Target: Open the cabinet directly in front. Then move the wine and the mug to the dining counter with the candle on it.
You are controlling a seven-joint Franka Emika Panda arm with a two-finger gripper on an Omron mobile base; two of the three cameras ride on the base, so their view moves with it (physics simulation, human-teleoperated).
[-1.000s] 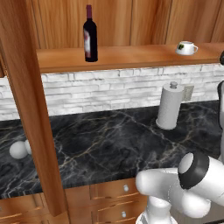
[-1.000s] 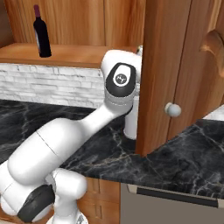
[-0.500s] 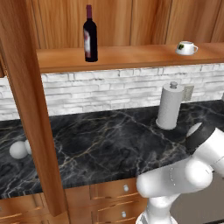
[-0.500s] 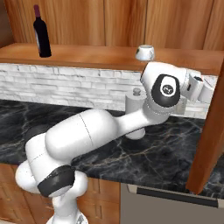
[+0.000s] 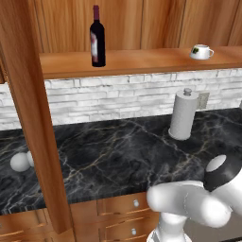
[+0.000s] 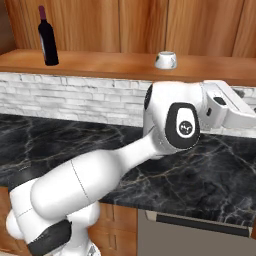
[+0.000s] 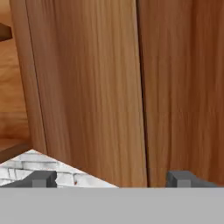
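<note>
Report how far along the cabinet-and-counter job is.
Done: the cabinet looks open, with its shelf exposed in both base views. In hand: nothing; the gripper is open and empty, facing wood panels. Left: the wine and the mug both stand on the cabinet shelf, far apart, and each must go to the dining counter.
</note>
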